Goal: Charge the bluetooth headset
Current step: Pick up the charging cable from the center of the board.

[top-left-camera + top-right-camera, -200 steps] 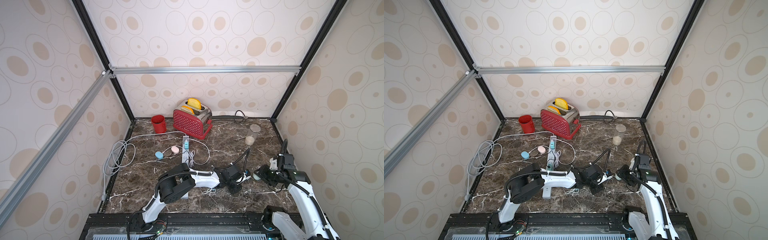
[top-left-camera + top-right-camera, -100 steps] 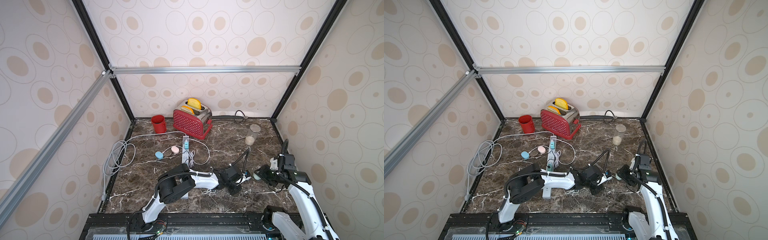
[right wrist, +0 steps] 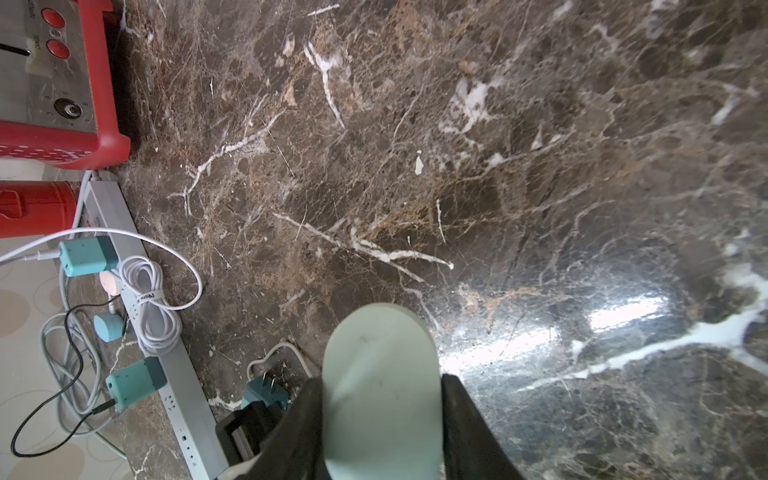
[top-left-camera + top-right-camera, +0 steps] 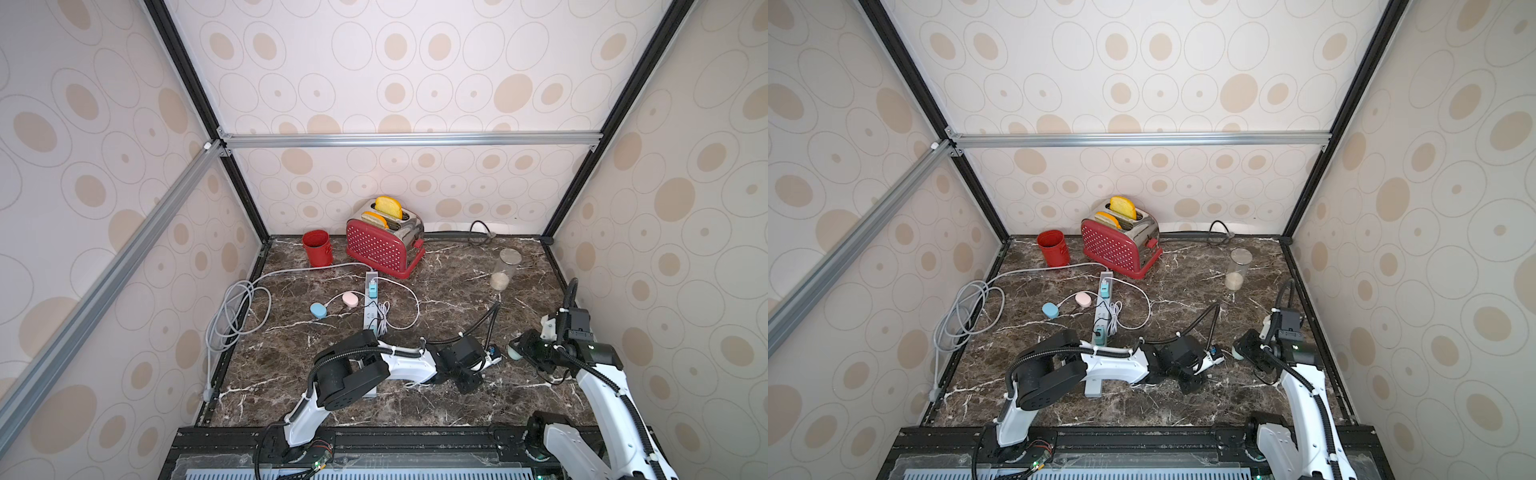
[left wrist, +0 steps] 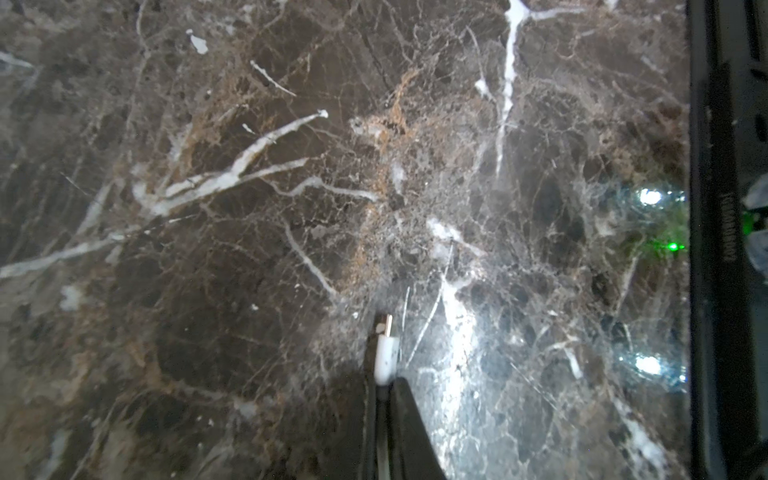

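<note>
The bluetooth headset is a pale green oval case [image 3: 380, 374], and my right gripper [image 3: 382, 380] is shut on it, a black finger on each side. In both top views the case [image 4: 514, 352] [image 4: 1237, 353] hangs low over the front right of the marble table. My left gripper [image 5: 384, 384] is shut on a white charging cable plug [image 5: 384, 353], whose metal tip points forward over the table. In a top view the left gripper [image 4: 490, 359] sits just left of the case, with a small gap between plug and case.
A grey power strip [image 4: 371, 307] with teal adapters lies mid-table, with white and grey cables coiled around it. Pink [image 4: 350, 298] and blue [image 4: 318, 309] cases lie beside it. A red toaster [image 4: 384, 243], red cup [image 4: 317, 248] and glass jar [image 4: 505, 270] stand at the back. A loose teal adapter [image 3: 264, 392] lies under my left arm.
My left gripper has closed onto the white cable plug. Both arms have stayed almost where they were, and the right gripper still holds the case.
</note>
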